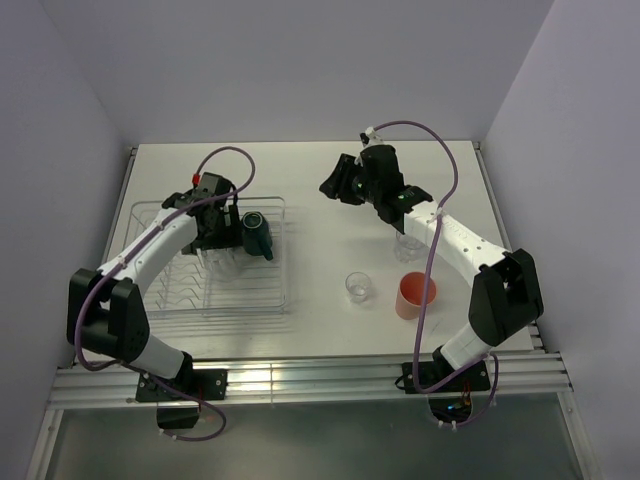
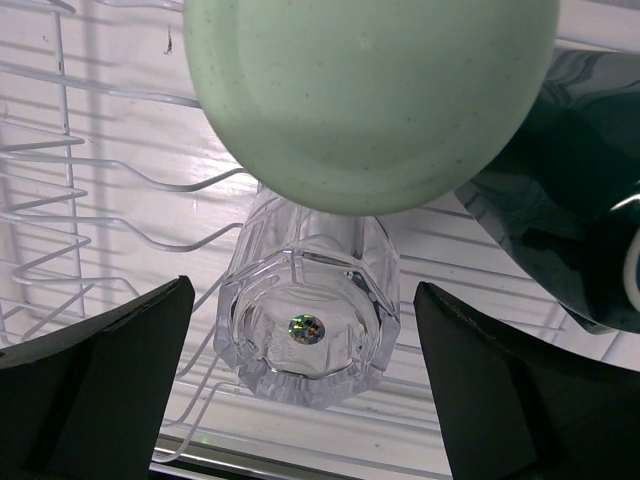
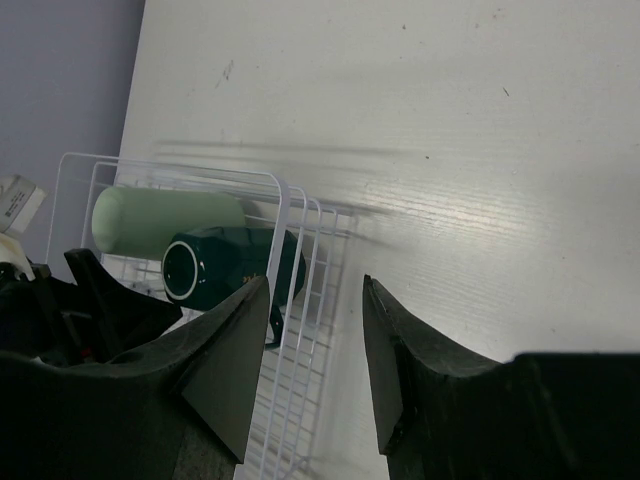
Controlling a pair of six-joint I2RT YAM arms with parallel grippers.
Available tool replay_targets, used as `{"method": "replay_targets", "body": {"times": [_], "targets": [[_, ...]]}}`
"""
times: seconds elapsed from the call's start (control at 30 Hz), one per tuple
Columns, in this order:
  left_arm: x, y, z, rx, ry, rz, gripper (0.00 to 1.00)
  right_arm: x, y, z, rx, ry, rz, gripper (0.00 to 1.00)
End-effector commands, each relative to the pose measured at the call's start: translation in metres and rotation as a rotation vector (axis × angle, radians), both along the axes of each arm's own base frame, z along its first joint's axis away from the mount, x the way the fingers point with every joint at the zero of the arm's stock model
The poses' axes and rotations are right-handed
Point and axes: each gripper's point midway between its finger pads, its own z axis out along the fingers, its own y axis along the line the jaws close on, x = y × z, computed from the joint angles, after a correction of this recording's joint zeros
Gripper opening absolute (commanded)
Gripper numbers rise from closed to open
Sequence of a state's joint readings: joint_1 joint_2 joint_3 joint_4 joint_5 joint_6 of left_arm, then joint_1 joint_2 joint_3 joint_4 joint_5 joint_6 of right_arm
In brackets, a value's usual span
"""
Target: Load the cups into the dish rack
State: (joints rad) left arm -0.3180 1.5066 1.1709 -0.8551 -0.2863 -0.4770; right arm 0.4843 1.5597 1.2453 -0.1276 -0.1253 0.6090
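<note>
We see the left gripper (image 2: 303,300) over the dish rack (image 1: 255,292), fingers spread wide either side of a clear glass (image 2: 305,340) in the rack, not touching it. The pale green tumbler (image 2: 370,90) and teal mug (image 2: 560,200) lie in the rack beside it. Right of the rack stand a second glass (image 1: 359,287) and the salmon-pink tumbler (image 1: 414,295). The right gripper (image 3: 315,290) hangs beyond the rack's right side, jaws apart and empty.

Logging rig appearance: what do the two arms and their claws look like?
The left arm and right arm have white links and black joints, each trailing a purple cable. The left has a red tab near its wrist, the right a green light. Claw fingers are black wedges.
</note>
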Motion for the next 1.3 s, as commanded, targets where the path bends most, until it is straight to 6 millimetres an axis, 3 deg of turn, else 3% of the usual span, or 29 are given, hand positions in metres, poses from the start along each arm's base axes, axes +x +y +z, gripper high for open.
{"method": "replay_targets", "body": {"times": [0.0, 0.17, 0.37, 0.5, 0.63, 0.73, 0.83, 0.9, 1.03, 1.13, 1.27], "targets": [[0.01, -0.001, 0.029, -0.018, -0.102, 0.017, 0.99, 0.009, 0.004, 0.025, 0.031, -0.059, 0.005, 0.5], [0.01, -0.004, 0.055, -0.051, -0.158, 0.013, 0.99, 0.008, 0.003, 0.028, 0.018, -0.063, -0.001, 0.5], [0.012, -0.01, 0.107, -0.128, -0.307, 0.004, 0.98, 0.001, -0.005, 0.036, -0.023, -0.069, -0.028, 0.5], [0.009, -0.018, 0.152, -0.217, -0.444, -0.023, 0.99, -0.01, -0.017, 0.043, -0.067, -0.077, -0.058, 0.5], [0.008, -0.031, 0.18, -0.302, -0.524, -0.074, 0.99, -0.034, -0.035, 0.043, -0.142, -0.074, -0.082, 0.5], [0.008, -0.039, 0.19, -0.344, -0.552, -0.103, 0.99, -0.059, -0.047, 0.027, -0.206, -0.034, -0.081, 0.5], [0.01, -0.044, 0.192, -0.365, -0.557, -0.123, 0.99, -0.089, -0.044, 0.006, -0.27, 0.01, -0.041, 0.5], [0.012, -0.048, 0.193, -0.378, -0.56, -0.134, 0.99, -0.114, -0.031, -0.011, -0.328, 0.041, 0.018, 0.49], [0.013, -0.052, 0.196, -0.392, -0.567, -0.147, 0.99, -0.148, -0.032, -0.059, -0.42, 0.12, 0.012, 0.48], [0.013, -0.053, 0.197, -0.39, -0.569, -0.152, 0.99, -0.166, -0.036, -0.083, -0.436, 0.159, 0.015, 0.47], [0.014, -0.054, 0.197, -0.393, -0.566, -0.157, 0.99, -0.181, -0.041, -0.1, -0.485, 0.181, 0.017, 0.47]]}}
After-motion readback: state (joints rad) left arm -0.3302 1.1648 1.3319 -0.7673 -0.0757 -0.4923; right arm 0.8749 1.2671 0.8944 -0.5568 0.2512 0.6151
